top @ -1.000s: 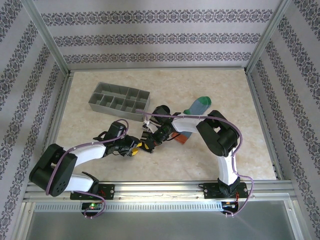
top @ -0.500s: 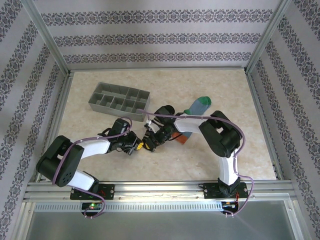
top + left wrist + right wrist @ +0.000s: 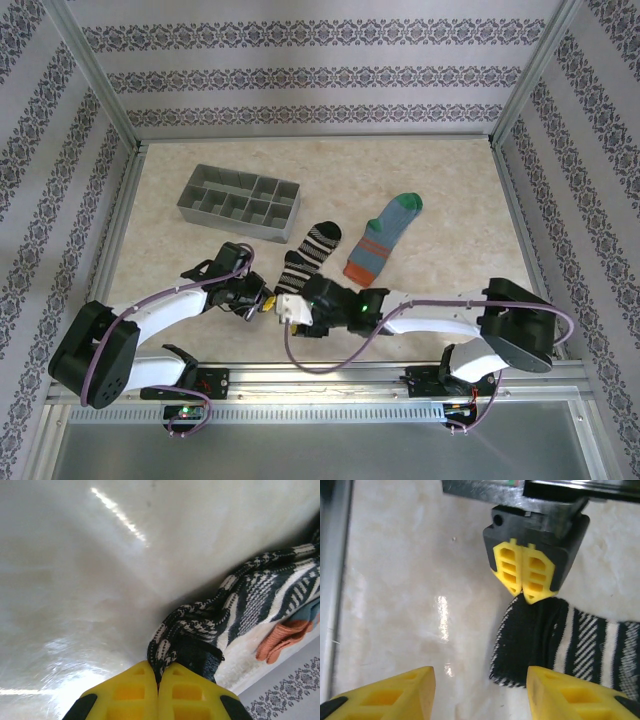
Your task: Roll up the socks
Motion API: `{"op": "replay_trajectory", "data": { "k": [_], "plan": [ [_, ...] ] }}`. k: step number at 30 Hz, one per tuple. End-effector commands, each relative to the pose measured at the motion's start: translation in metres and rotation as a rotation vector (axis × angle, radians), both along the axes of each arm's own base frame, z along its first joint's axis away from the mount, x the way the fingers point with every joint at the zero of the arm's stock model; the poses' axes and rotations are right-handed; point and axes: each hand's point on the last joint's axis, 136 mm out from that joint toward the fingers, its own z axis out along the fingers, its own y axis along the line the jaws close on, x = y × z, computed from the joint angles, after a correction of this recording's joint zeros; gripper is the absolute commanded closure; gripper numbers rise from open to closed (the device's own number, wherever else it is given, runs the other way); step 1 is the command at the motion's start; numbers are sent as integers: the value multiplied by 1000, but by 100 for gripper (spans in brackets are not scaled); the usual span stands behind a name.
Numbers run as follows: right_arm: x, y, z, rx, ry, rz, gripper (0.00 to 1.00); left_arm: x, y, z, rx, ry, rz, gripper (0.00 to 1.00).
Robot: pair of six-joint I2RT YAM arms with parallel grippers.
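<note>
The black-and-white striped sock (image 3: 308, 255) lies flat mid-table, toe away from me. My left gripper (image 3: 266, 297) is shut on the edge of its cuff; in the left wrist view the yellow fingers (image 3: 135, 690) pinch the striped sock's (image 3: 250, 605) knit rim. The blue-grey sock (image 3: 383, 238) with green toe lies just right of it, and its orange cuff (image 3: 282, 637) shows beyond the striped one. My right gripper (image 3: 287, 311) hovers open just in front of the striped sock's (image 3: 560, 640) cuff with nothing between its fingers, facing the left gripper (image 3: 524, 575).
A grey compartment tray (image 3: 240, 200) stands at the back left. Aluminium frame rails (image 3: 330, 375) run along the table's near edge, close behind both grippers. Patterned walls enclose the table on three sides.
The right arm swung off the socks down toward the near edge and its gripper opened. The left gripper stayed in place and shut on the striped sock's cuff. Both socks now lie uncovered.
</note>
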Motion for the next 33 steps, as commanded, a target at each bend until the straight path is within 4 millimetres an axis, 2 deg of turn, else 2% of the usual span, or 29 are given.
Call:
{"op": "replay_trajectory", "data": {
  "k": [1, 5, 11, 14, 17, 22, 24, 25, 26, 28, 31, 33],
  "plan": [
    [31, 2, -6, -110, -274, -31, 51, -15, 9, -8, 22, 82, 12, 100],
    [32, 15, -12, -126, -296, -9, 52, -14, 10, -8, 19, 80, 7, 100],
    [38, 24, -30, -158, -298, -19, 56, -11, 8, -7, 10, 73, -3, 100],
    [43, 29, -37, -171, -280, -40, 65, -11, 8, -7, 8, 73, -4, 100],
    [44, 29, -45, -187, -231, -70, 78, -11, 7, -7, 4, 70, -6, 100],
    [39, 15, -61, -212, -78, -128, 98, -9, 7, -4, -12, 57, 8, 100],
    [34, 9, -63, -205, 21, -136, 100, -8, 8, -2, -18, 50, 18, 100],
    [29, 7, -64, -199, 85, -136, 100, -6, 8, 0, -24, 44, 23, 97],
    [26, 6, -66, -191, 157, -138, 100, -6, 9, 1, -29, 42, 30, 87],
    [18, 4, -68, -180, 302, -139, 100, -4, 11, 4, -38, 31, 44, 76],
    [11, 0, -71, -166, 467, -158, 100, -1, 15, 10, -48, 18, 70, 62],
    [10, -2, -71, -153, 550, -173, 100, 1, 18, 14, -49, 11, 81, 57]
  ]
}}
